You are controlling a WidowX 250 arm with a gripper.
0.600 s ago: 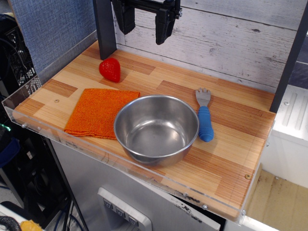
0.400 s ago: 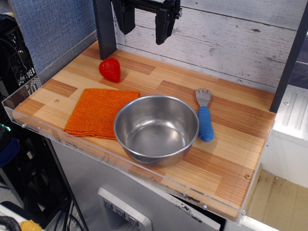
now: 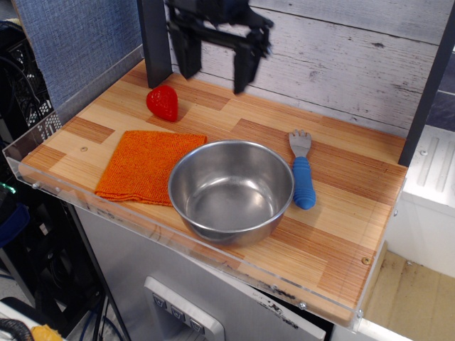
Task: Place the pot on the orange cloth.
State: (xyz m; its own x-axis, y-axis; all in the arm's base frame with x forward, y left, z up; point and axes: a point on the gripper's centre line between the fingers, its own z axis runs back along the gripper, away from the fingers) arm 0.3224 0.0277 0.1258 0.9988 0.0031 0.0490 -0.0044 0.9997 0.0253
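Here the round shiny steel pot [image 3: 231,190] sits upright, mouth up, near the wooden table's [image 3: 341,213] front edge, its left rim overlapping the flat orange woven cloth [image 3: 142,165]. A blue-handled fork [image 3: 303,170] lies just right; a red strawberry [image 3: 163,102] sits behind the cloth. The black gripper [image 3: 216,62] hangs above the back, fingers pointing down, spread wide, holding nothing.

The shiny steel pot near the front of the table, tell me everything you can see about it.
The round stainless-steel pot has a rolled rim, no handles and a reflective, empty interior. It stands upright on the striped wooden table, close to the front edge. Its left side overlaps the right edge of the square orange woven cloth, so it is not yet fully on the cloth. The blue-handled fork lies just to its right; whether they touch is unclear. The open black gripper hangs above and behind it, holding nothing.
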